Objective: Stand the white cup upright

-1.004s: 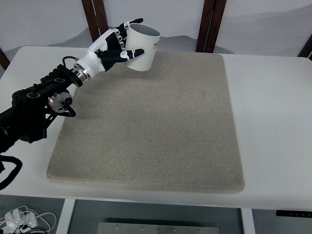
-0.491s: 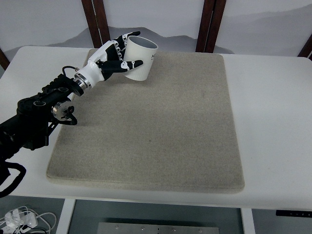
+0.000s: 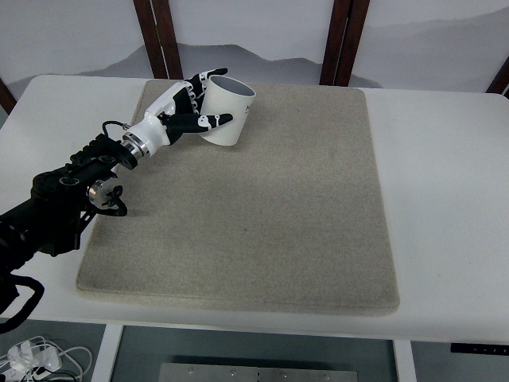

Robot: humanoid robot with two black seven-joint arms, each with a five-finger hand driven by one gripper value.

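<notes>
A black robot arm reaches in from the left edge over a white table (image 3: 445, 159), its white-and-black five-fingered left hand (image 3: 184, 111) wrapped around a white cylindrical cup (image 3: 225, 111) with dark print near its rim. The cup is tilted, its open mouth facing up and to the right, over the far left part of a beige rectangular felt mat (image 3: 254, 207) that covers the table's middle

high head view, facing down over table (image 3: 445, 159)
</notes>
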